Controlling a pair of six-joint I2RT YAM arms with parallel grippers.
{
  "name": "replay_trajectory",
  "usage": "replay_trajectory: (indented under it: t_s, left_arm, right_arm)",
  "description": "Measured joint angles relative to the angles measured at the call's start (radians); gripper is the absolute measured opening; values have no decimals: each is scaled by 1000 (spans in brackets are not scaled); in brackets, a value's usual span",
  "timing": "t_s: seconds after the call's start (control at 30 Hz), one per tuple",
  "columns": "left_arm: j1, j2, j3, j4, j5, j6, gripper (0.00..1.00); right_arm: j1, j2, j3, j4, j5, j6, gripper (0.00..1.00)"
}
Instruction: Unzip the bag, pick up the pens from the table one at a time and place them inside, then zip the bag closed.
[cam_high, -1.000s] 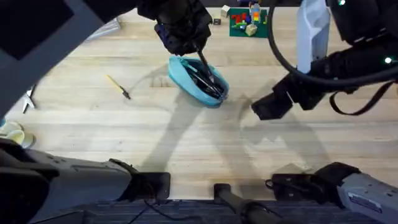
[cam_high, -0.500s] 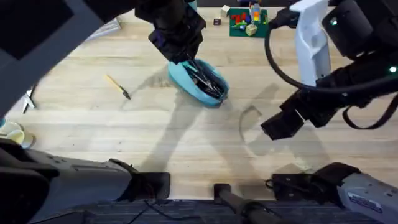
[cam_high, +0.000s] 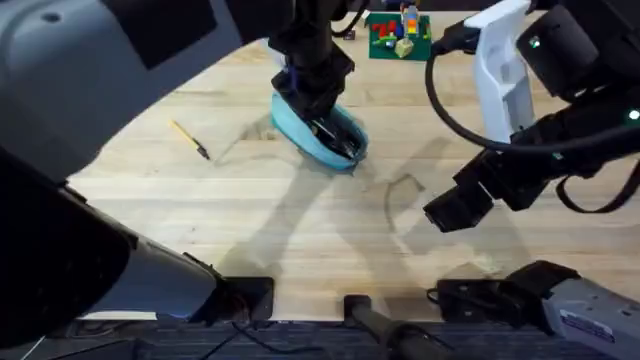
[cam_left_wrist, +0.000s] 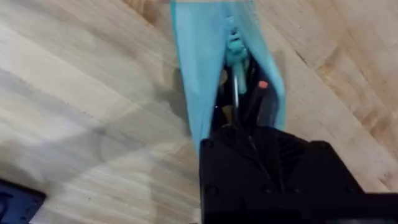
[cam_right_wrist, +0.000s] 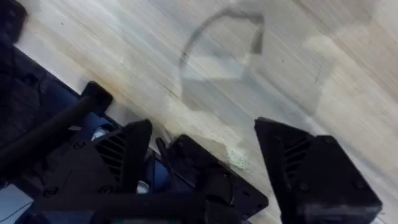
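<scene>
I have the left gripper down at the open mouth of the light blue pencil pouch, which lies on the desk toward the far middle. That gripper is clenched. In the left wrist view the zipper is parted and dark pens lie inside. My right gripper hovers released over bare desk, well apart from the pouch. A yellow stick lies off to the left.
</scene>
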Motion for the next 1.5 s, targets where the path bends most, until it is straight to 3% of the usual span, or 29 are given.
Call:
replay_trajectory:
  t_s: [0.33,0.97,1.03,1.13,1.17,1.23,1.5]
  left_arm:
    - [2,2,-1,11,-1,-78,44]
    - [2,56,-1,11,-1,-84,55]
    - [2,56,-1,11,-1,-85,334]
    - [2,56,-1,11,0,-85,827]
    - [2,56,-1,11,0,-88,944]
    - [2,56,-1,11,0,-91,991]
    - [2,56,-1,11,0,-92,995]
  right_arm:
    - [0,0,0,0,0,0,998]
    - [0,0,0,0,0,0,998]
    - [0,0,0,0,0,0,998]
    - [0,0,0,0,0,0,997]
    - [0,0,0,0,0,0,997]
    - [0,0,0,0,0,0,997]
    - [0,0,0,0,0,0,998]
